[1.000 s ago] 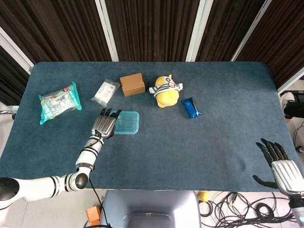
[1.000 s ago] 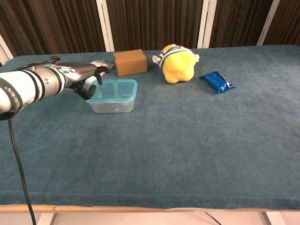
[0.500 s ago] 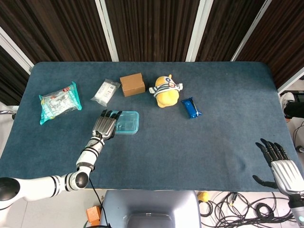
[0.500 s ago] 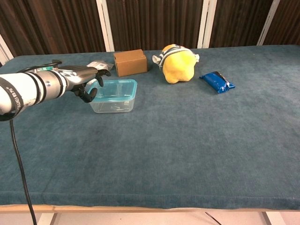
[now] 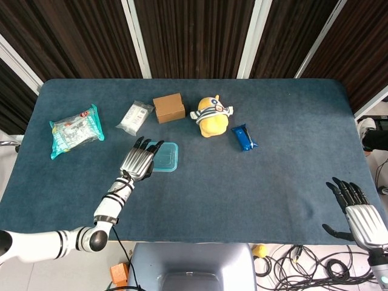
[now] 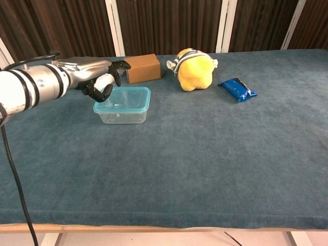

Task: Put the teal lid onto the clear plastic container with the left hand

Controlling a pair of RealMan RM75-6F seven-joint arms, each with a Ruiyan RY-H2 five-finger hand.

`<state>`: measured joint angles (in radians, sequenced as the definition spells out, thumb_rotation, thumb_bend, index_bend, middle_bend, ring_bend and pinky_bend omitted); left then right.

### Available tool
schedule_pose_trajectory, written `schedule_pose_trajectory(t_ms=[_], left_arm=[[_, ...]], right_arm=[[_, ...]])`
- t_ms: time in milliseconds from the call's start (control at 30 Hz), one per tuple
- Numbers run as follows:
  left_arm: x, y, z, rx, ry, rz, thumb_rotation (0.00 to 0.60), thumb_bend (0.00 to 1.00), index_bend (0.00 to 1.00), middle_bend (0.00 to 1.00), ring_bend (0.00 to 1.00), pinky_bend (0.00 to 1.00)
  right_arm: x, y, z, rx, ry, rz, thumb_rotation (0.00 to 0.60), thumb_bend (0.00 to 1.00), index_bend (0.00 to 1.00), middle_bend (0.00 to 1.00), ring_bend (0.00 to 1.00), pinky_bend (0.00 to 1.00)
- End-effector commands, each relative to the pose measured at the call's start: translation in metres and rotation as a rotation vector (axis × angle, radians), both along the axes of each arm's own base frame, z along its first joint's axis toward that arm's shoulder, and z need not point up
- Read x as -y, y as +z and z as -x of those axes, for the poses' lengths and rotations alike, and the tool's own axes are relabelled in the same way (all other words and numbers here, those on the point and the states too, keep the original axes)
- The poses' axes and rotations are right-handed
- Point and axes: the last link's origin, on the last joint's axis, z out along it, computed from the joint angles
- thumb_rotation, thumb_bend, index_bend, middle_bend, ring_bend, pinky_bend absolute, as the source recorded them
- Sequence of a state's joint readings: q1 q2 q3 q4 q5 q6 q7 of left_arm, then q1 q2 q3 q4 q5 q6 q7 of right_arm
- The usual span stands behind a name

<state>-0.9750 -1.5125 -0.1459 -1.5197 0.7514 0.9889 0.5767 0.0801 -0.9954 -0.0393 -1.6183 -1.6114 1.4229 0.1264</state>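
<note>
The clear plastic container (image 5: pixel 167 157) (image 6: pixel 123 111) stands left of the table's middle, with the teal lid (image 6: pixel 124 97) lying flat on its rim. My left hand (image 5: pixel 140 161) (image 6: pixel 97 77) hovers above the container's left end. Its fingers are apart and a little curled, and it holds nothing. In the chest view the thumb overlaps the lid's left edge. My right hand (image 5: pixel 357 212) hangs off the table's near right corner, fingers spread and empty; only the head view shows it.
Behind the container are a brown box (image 5: pixel 168 107) (image 6: pixel 142 68), a yellow plush toy (image 5: pixel 213 116) (image 6: pixel 193 69) and a blue snack bar (image 5: pixel 244 137) (image 6: pixel 237 89). A clear packet (image 5: pixel 135 117) and a teal snack bag (image 5: pixel 75 130) lie at the left.
My left hand has lifted off the container's left side and shifted slightly right, over its left end. The lidded container and the right hand have not moved.
</note>
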Motion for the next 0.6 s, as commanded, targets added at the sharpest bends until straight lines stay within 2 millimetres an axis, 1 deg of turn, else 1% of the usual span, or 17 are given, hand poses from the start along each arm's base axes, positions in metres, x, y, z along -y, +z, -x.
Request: schedule_pose_trajectory(t_ms=[33,167,433,600], left_arm=[[0.016,0.008,0.01,-0.044,-0.011,0.002,0.6,0.7,0.0,0.28,0.09,0.0],[0.022,0.002,0.018,-0.062,0.013,0.022,0.6,0.7,0.0,0.27,0.09,0.0],[0.022,-0.009,0.023,-0.069,0.02,0.04,0.6,0.7,0.0,0.25,0.08,0.0],[0.022,-0.011,0.026,-0.073,0.038,0.057,0.6,0.7,0.0,0.26,0.08,0.0]], right_arm=[[-0.001,0.0,0.0,0.0,0.002,0.0,0.6,0.1,0.0,0.0,0.0,0.0],[-0.001,-0.001,-0.002,-0.002,0.006,-0.003,0.6,0.1,0.0,0.0,0.0,0.0],[-0.001,-0.001,-0.002,-0.002,0.005,-0.002,0.6,0.1,0.0,0.0,0.0,0.0],[0.0,0.0,-0.001,0.0,0.002,0.001,0.6,0.1,0.0,0.0,0.0,0.0]])
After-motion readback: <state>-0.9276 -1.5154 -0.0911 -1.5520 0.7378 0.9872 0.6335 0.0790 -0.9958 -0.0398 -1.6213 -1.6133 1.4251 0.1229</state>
